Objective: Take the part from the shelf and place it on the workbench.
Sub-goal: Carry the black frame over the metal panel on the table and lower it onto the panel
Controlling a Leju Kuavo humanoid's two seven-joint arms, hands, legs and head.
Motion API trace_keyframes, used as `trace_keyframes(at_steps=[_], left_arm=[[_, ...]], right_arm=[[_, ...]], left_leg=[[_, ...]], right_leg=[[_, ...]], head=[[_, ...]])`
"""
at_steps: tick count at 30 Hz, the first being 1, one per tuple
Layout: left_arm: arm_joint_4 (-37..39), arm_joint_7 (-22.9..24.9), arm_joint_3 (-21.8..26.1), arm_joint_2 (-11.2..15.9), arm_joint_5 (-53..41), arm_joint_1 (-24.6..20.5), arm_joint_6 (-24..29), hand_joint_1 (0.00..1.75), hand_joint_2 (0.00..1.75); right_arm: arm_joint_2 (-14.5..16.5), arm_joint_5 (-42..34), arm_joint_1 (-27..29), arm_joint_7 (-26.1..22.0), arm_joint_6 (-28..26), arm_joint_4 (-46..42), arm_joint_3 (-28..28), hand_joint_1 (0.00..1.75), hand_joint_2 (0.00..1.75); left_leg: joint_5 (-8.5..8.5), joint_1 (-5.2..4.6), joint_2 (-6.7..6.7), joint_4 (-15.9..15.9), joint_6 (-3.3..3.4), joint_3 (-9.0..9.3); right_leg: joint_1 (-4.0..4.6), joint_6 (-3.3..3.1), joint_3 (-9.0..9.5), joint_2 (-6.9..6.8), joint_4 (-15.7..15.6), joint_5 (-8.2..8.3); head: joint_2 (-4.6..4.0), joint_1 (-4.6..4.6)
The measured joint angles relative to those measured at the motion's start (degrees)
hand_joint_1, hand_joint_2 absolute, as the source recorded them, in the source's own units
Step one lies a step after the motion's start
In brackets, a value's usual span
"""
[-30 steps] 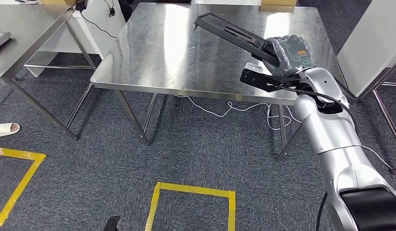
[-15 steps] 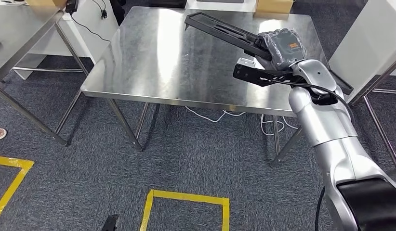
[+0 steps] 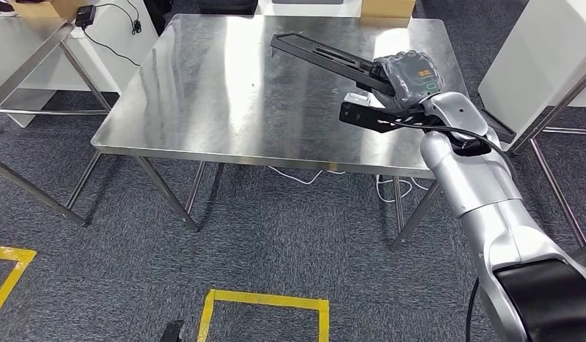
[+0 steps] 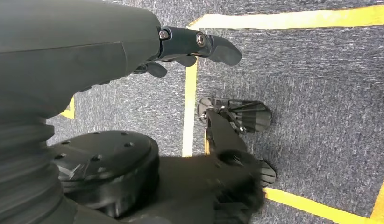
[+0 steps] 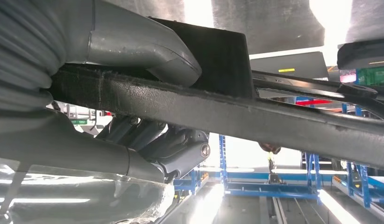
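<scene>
Right hand grips the long black part around its middle, holding it slanted over the steel counter, its far end just above the surface. Left hand hangs over grey carpet with yellow floor tape, fingers loosely curled, holding nothing.

Bright, even overhead light in head view; broad white glare streaks on the shiny square stainless-steel workbench, soft shadows under it on the grey carpet. Left wrist view: near dark body parts blurred, carpet sharp. Right wrist view: blown-out highlights, close parts soft.
</scene>
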Motion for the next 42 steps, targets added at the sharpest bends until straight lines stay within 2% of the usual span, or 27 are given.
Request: trace_keyframes(at_steps=[1,2,3,5,6,7,11,13,15,16,17,18,20,21,23,24,26,28,31,32,33,34,36,37,38,40,42], left_arm=[[0.01,0.0,0.02,-0.01,0.0,0.03,0.0,0.0,1.75],[0.01,0.0,0.03,-0.01,0.0,0.05,0.0,0.0,1.75],[0.01,0.0,0.03,-0.02,0.0,0.06,0.0,0.0,1.75],[0.01,0.0,0.05,0.01,0.0,0.05,0.01,0.0,1.75],[0.01,0.0,0.05,0.01,0.0,0.03,0.01,0.0,1.75],[0.01,0.0,0.06,0.01,-0.01,0.01,0.02,0.0,1.75],[-0.01,0.0,0.09,-0.14,0.0,0.02,0.06,0.0,1.75],[-0.01,0.0,0.12,-0.25,-0.01,-0.05,0.13,0.0,1.75],[-0.01,0.0,0.17,-0.29,-0.01,-0.12,0.21,0.0,1.75],[-0.01,0.01,0.2,-0.32,0.0,-0.1,0.25,0.0,1.75],[-0.01,0.01,0.23,-0.37,0.0,-0.07,0.26,0.0,1.75],[-0.01,0.02,0.26,-0.45,0.0,-0.04,0.27,0.0,1.75],[-0.01,0.01,0.28,-0.59,-0.01,-0.03,0.28,0.0,1.75],[-0.01,0.01,0.28,-0.65,-0.04,-0.06,0.28,0.0,1.75],[-0.01,0.0,0.28,-0.72,-0.14,-0.07,0.28,0.0,1.75],[-0.01,0.0,0.28,-0.74,-0.19,-0.06,0.28,0.0,1.75],[-0.01,0.0,0.28,-0.7,-0.24,-0.05,0.28,0.0,1.75],[-0.01,0.0,0.28,-0.63,-0.27,-0.06,0.28,0.0,1.75],[-0.01,0.0,0.29,-0.63,-0.34,-0.05,0.26,0.0,1.75],[-0.01,0.0,0.31,-0.63,-0.37,-0.05,0.26,0.0,1.75],[-0.01,0.0,0.32,-0.62,-0.38,-0.05,0.26,0.0,1.75],[-0.01,0.0,0.32,-0.62,-0.4,-0.05,0.26,0.0,1.75],[-0.01,0.0,0.33,-0.58,-0.42,-0.08,0.26,0.0,1.75],[-0.01,0.0,0.34,-0.54,-0.42,-0.1,0.26,0.0,1.75],[-0.01,0.0,0.34,-0.5,-0.42,-0.12,0.27,0.0,1.75],[-0.01,0.0,0.35,-0.44,-0.43,-0.16,0.35,0.0,1.75],[-0.01,0.0,0.35,-0.45,-0.44,-0.17,0.49,0.0,1.75]], right_arm=[[0.04,0.01,0.0,0.0,0.0,0.15,0.12,1.75,1.75],[0.07,0.02,0.02,0.0,-0.01,0.3,0.22,1.75,1.75],[0.08,0.04,0.01,0.0,-0.01,0.39,0.31,1.75,1.75],[0.13,0.05,-0.1,0.0,-0.04,0.49,0.43,1.75,1.75],[0.16,0.06,-0.24,0.0,-0.05,0.53,0.45,1.75,1.75],[0.19,0.06,-0.36,0.0,-0.07,0.6,0.47,1.75,1.75],[0.14,0.08,-0.63,0.0,-0.17,0.9,0.62,1.75,1.75],[0.06,0.07,-0.89,0.0,-0.25,1.1,0.69,1.75,1.75],[-0.06,0.07,-0.97,0.01,-0.3,1.49,0.87,1.75,1.75],[-0.15,0.07,-0.87,0.02,-0.33,1.74,0.99,1.75,1.75],[-0.25,0.07,-0.77,0.04,-0.39,2.0,1.13,1.75,1.75],[-0.32,0.07,-0.7,0.07,-0.49,2.2,1.23,1.75,1.75],[-0.37,0.06,-0.75,0.12,-0.78,2.4,1.33,1.75,1.75],[-0.36,0.05,-0.79,0.14,-0.95,2.45,1.34,1.75,1.75],[-0.35,0.02,-0.86,0.18,-1.22,2.63,1.41,1.75,1.75],[-0.36,-0.01,-0.87,0.2,-1.28,2.73,1.46,1.75,1.75],[-0.41,-0.05,-0.88,0.22,-1.33,2.91,1.52,1.75,1.75],[-0.43,-0.14,-0.9,0.28,-1.41,3.06,1.55,1.75,1.75],[-0.34,-0.31,-0.9,0.34,-1.67,3.46,1.63,1.75,1.75],[-0.32,-0.35,-0.89,0.33,-1.8,3.68,1.68,1.75,1.75],[-0.31,-0.39,-0.87,0.33,-1.93,3.91,1.73,1.75,1.75],[-0.3,-0.42,-0.86,0.33,-2.03,4.1,1.78,1.75,1.75],[-0.29,-0.44,-0.91,0.33,-2.13,4.29,1.81,1.75,1.75],[-0.3,-0.44,-1.01,0.34,-2.18,4.38,1.81,1.75,1.75],[-0.29,-0.44,-1.09,0.34,-2.23,4.47,1.82,1.75,1.75],[-0.29,-0.46,-1.22,0.33,-2.31,4.66,1.83,1.75,1.75],[-0.39,-0.49,-1.28,0.33,-2.38,4.75,1.81,1.75,1.75]], left_leg=[[-0.4,0.0,0.0,2.45,0.07,-1.77],[0.36,0.0,0.0,2.85,0.27,-2.6],[2.31,-0.03,-0.01,0.82,0.6,-2.19],[7.07,-0.22,-0.06,-7.21,1.58,1.06],[8.45,-0.45,-0.04,-10.5,2.0,2.53],[8.98,-0.7,-0.03,-12.42,2.3,3.39],[9.1,-1.11,0.0,-14.41,2.88,4.52],[9.6,-1.12,-0.04,-15.5,3.29,5.32],[9.55,-1.55,-0.14,-15.57,3.6,5.4],[9.48,-1.77,-0.25,-15.54,3.7,5.41],[9.42,-1.98,-0.38,-15.51,3.79,5.44],[9.35,-2.17,-0.52,-15.47,3.83,5.48],[9.17,-2.45,-0.69,-15.32,3.77,5.56],[8.98,-2.67,-0.77,-15.16,3.62,5.51],[8.65,-2.98,-0.87,-14.92,3.28,5.47],[8.54,-3.05,-0.9,-14.88,3.09,5.47],[8.18,-2.87,-0.86,-14.51,2.59,5.41],[6.5,-2.58,-0.71,-12.05,1.74,4.44],[1.66,-1.63,-0.39,-2.16,0.43,-0.31],[0.79,-1.31,-0.3,0.79,0.11,-1.97],[1.03,-1.02,-0.22,1.84,-0.11,-2.77],[2.47,-0.78,-0.16,0.41,-0.22,-2.32],[6.82,-0.57,-0.13,-8.03,0.08,1.72],[8.24,-0.71,-0.16,-11.75,0.44,3.59],[8.88,-0.91,-0.17,-14.09,0.85,4.79],[8.82,-1.35,-0.19,-14.99,1.72,5.24],[9.27,-1.22,-0.11,-16.19,2.67,6.08]], right_leg=[[0.11,-0.22,0.19,0.07,0.0,-0.17],[0.22,-0.35,0.42,0.14,0.0,-0.34],[0.32,-0.39,0.69,0.21,0.0,-0.52],[0.46,-0.32,1.24,0.29,-0.08,-0.86],[0.62,-0.2,1.38,0.33,-0.14,-0.98],[0.7,-0.02,1.42,0.35,-0.21,-1.08],[0.99,1.24,1.3,0.16,-0.28,-1.53],[1.2,0.9,-0.85,-0.07,3.86,-3.42],[1.3,0.23,-4.91,-0.12,11.41,-6.2],[1.4,0.21,-6.46,-0.12,13.88,-6.74],[1.54,0.39,-6.92,-0.13,14.07,-6.31],[1.69,0.67,-6.33,-0.13,12.26,-5.15],[1.92,0.93,-2.99,-0.22,4.74,-1.97],[2.09,0.69,-1.46,-0.26,1.76,-0.85],[2.35,-0.09,0.33,-0.27,-1.51,0.39],[2.47,-0.47,0.53,-0.23,-1.59,0.51],[1.98,-1.0,0.76,-0.19,-1.84,0.62],[1.43,-1.57,1.2,-0.18,-2.11,0.65],[1.47,-2.07,1.52,-0.15,-2.11,0.47],[1.48,-2.09,1.55,-0.11,-2.1,0.43],[1.48,-2.05,1.58,-0.04,-2.08,0.38],[1.47,-1.97,1.65,0.03,-2.08,0.33],[1.46,-1.68,1.96,0.17,-2.1,0.15],[1.54,-1.46,2.06,0.2,-2.15,0.08],[1.6,-1.18,2.11,0.21,-2.21,0.01],[1.74,-0.42,2.26,0.21,-2.61,0.03],[1.92,0.08,2.06,0.05,-2.19,-0.42]], head=[[0.0,-0.01],[0.0,-0.02],[0.0,-0.01],[0.0,0.03],[0.0,0.05],[0.0,0.01],[0.0,0.1],[0.0,0.25],[0.0,0.26],[0.0,0.28],[0.0,0.28],[0.0,0.28],[0.0,0.27],[0.0,0.24],[0.0,0.12],[0.0,0.09],[0.0,0.08],[0.0,-0.03],[0.0,-0.11],[0.0,-0.1],[0.0,-0.13],[0.0,-0.13],[0.0,-0.13],[0.0,-0.08],[0.0,-0.14],[0.0,-0.24],[0.0,-0.13]])
